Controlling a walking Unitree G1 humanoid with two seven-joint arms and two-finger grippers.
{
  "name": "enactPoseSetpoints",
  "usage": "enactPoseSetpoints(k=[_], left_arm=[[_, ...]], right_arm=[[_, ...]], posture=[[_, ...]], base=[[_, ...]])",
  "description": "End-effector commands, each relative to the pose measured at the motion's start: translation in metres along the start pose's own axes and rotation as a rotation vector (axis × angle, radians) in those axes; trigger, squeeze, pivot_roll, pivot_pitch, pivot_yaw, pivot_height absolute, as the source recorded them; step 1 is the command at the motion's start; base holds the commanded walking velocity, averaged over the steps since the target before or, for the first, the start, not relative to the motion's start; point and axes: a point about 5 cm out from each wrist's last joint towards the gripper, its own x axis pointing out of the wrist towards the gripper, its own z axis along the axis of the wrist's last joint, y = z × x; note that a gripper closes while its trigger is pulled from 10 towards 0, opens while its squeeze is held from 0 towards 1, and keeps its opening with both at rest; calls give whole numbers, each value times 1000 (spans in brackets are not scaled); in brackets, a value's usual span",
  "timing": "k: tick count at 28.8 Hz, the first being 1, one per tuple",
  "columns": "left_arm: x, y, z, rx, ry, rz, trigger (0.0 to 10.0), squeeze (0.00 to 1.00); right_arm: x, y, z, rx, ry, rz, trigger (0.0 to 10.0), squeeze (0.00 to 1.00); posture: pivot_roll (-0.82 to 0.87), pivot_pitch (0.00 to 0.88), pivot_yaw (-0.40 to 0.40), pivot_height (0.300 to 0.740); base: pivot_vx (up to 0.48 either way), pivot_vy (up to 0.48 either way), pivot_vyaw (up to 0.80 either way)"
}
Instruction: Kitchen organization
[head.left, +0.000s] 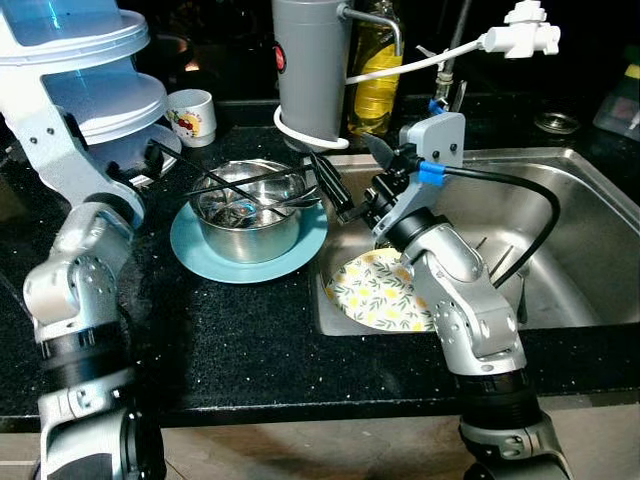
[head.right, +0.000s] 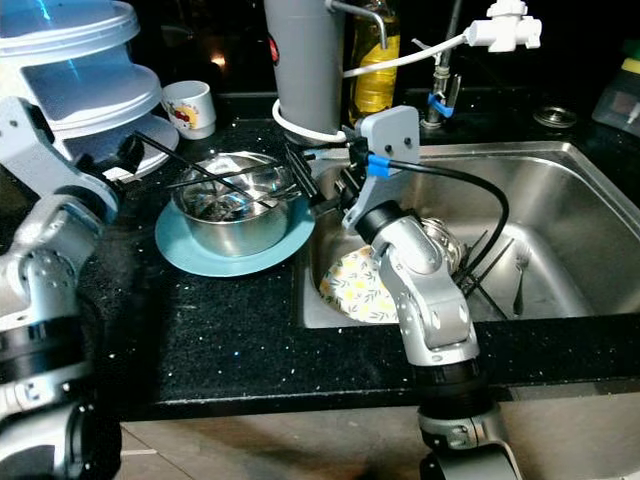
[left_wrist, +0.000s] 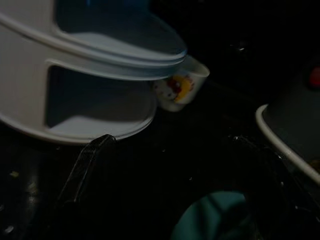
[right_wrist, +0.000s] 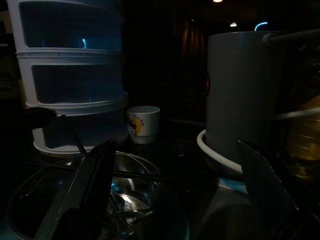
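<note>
A steel bowl (head.left: 245, 222) with some utensils inside stands on a teal plate (head.left: 205, 262) on the black counter. My left gripper (head.left: 228, 186) reaches in from the left, its thin black fingers spread open to the left of the bowl and holding nothing. My right gripper (head.left: 331, 186) hovers at the bowl's right rim, by the sink's corner, open and empty. In the right wrist view its left finger crosses in front of the bowl (right_wrist: 125, 200). A floral plate (head.left: 375, 292) leans in the steel sink (head.left: 590, 300), partly hidden by my right arm.
A grey canister (head.left: 312, 65), a yellow oil bottle (head.left: 378, 75) and a white cartoon mug (head.left: 192, 115) stand at the back. A stacked white and blue container (head.left: 85, 75) rises at the back left. A white faucet head (head.left: 522, 37) hangs over the sink, where a fork (head.left: 522, 292) lies.
</note>
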Motion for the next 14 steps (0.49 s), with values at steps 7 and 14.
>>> enactPoseSetpoints(k=[7,14], left_arm=[[12,-9,-5,13,51,-111,10000,0],[20,-24,-14,3,107,-210,10000,0]], right_arm=[[-7,-2,2,-7,15,-12,10000,0],[-11,-3,3,-16,24,-15,10000,0]], posture=[[-19,18,2,740],[-35,33,5,740]], base=[[0,0,0],[0,0,0]])
